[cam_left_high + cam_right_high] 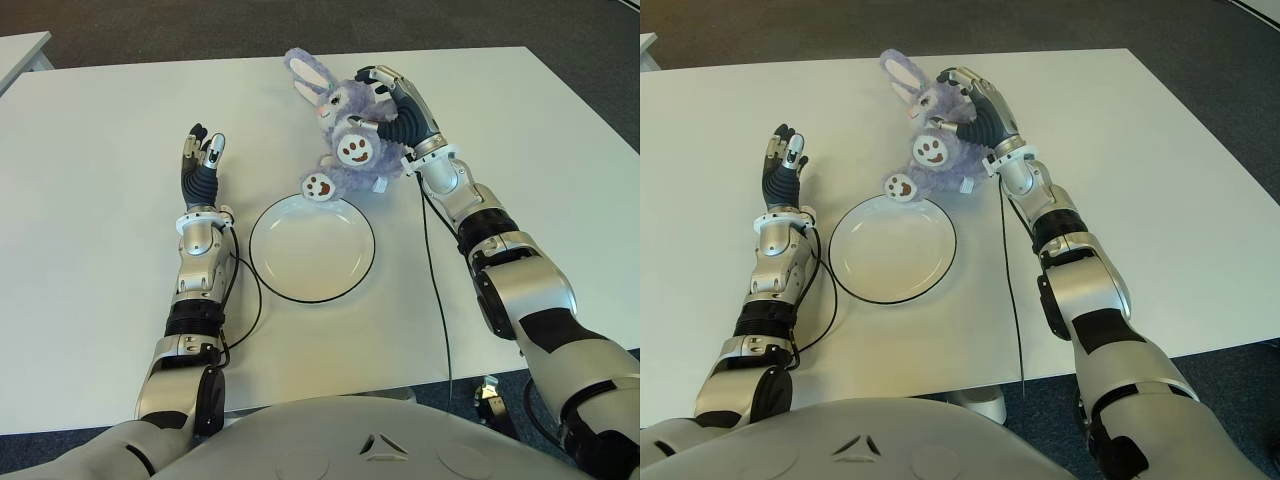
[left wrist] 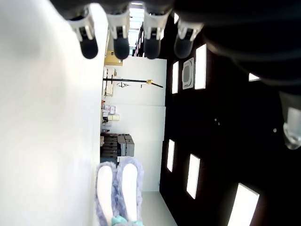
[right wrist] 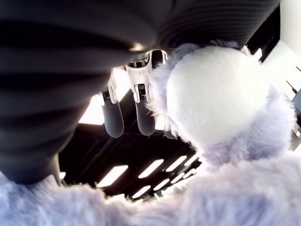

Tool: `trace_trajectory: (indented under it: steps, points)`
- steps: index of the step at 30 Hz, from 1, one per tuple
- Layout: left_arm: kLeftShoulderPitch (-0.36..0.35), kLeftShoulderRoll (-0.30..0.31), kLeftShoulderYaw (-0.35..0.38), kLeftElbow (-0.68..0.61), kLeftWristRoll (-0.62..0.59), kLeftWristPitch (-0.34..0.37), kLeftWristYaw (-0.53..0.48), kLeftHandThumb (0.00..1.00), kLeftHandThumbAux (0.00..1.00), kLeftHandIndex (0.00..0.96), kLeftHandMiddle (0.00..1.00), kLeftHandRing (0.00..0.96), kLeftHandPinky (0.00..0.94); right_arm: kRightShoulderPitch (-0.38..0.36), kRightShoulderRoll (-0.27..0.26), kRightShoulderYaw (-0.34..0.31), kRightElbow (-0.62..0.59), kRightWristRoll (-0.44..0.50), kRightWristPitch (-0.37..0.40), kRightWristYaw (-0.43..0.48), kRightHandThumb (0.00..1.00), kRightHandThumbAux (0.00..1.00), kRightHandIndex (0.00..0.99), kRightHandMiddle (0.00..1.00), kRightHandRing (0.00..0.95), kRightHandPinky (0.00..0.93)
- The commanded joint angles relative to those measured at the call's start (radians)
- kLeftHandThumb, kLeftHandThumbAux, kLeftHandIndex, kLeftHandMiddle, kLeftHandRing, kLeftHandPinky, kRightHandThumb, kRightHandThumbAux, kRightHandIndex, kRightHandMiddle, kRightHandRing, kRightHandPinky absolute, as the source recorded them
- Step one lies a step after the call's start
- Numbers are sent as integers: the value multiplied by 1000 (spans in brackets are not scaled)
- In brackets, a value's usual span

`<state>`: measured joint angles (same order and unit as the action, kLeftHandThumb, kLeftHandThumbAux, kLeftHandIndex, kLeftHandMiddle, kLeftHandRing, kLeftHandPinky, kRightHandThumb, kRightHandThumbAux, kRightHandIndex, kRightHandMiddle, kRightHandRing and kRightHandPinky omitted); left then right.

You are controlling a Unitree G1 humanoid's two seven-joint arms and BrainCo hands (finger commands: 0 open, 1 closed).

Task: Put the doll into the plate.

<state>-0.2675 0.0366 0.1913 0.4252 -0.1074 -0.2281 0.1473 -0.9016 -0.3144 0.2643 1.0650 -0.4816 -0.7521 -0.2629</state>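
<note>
A humanoid robot's right hand grips a purple plush rabbit doll at the far edge of a white plate on a white table. The fingers are curled around the doll's body from the right, with the rabbit tipped on its side, ears pointing away from the robot and its two soles facing the camera. One foot hangs at the plate's far rim; whether it touches cannot be told. The doll is not yet in the plate, which holds nothing. Gripping the body rather than an ear or a leg probably keeps the soft toy from swinging as it travels the short way over the rim.

The left hand shows to the left of the plate, fingers straight and loosely spread, holding nothing, seemingly kept clear so the right arm can work alone. A thin black cable loops from the left forearm past the plate's near edge.

The head cameras give the layout of doll, plate and both arms. The right wrist camera adds what they hide: fur pressed close against the palm, with two dark fingertips reaching past the doll's pale round patch. The left wrist camera confirms the extended, empty fingers and catches the rabbit's ears in the distance.
</note>
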Motion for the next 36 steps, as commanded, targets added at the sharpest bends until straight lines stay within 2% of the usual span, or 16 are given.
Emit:
trace_trajectory:
  steps: [1, 16, 27, 36]
  points:
    - [101, -30, 1, 61, -4, -2, -13, 0, 405, 0, 20, 3, 0, 20, 9, 0, 6, 4, -17, -5, 267, 630, 211, 207, 207, 230]
    - [105, -29, -2, 53, 0, 3, -10, 0, 400, 0, 27, 16, 0, 18, -1, -2, 5, -2, 7, -10, 204, 609, 205, 208, 202, 224]
    - [107, -28, -1, 52, 5, 4, -1, 0, 406, 0, 28, 13, 0, 5, -15, -1, 28, -9, 18, -17, 202, 607, 202, 206, 203, 222]
    - [110, -27, -2, 46, 15, 4, 3, 0, 406, 0, 23, 6, 0, -2, -25, 3, 49, -12, 18, -24, 133, 591, 183, 201, 198, 214]
